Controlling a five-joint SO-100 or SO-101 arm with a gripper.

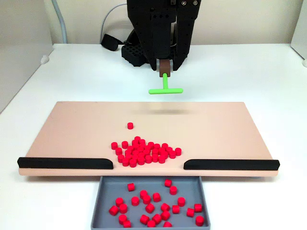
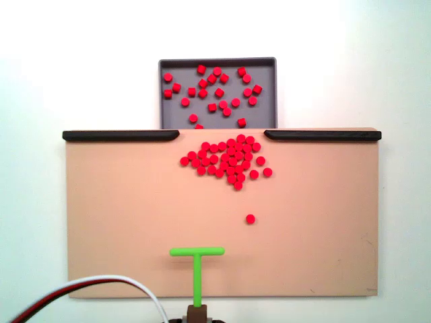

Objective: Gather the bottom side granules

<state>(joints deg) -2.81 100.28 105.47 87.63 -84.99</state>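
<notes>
A pile of red granules [image 1: 144, 153] [image 2: 229, 158] lies on the tan board [image 1: 72, 129] [image 2: 121, 215], just before the gap between two black rails. One stray granule [image 1: 130, 125] [image 2: 250, 219] sits alone toward the arm's side. More granules [image 1: 149, 207] [image 2: 212, 91] lie in the grey tray [image 1: 192, 184] [image 2: 217, 60] beyond the gap. My gripper [image 1: 165, 67] [image 2: 197, 313] is shut on the stem of a green T-shaped tool [image 1: 165, 89] [image 2: 196, 259]. The tool hangs above the board's arm-side edge, well short of the pile.
Black rails [image 1: 64, 163] [image 1: 230, 164] [image 2: 121, 135] [image 2: 322, 135] line the board's tray-side edge on both sides of the gap. White table surrounds the board. Cables [image 2: 101, 286] run at the arm's base. Bare board lies to both sides of the pile.
</notes>
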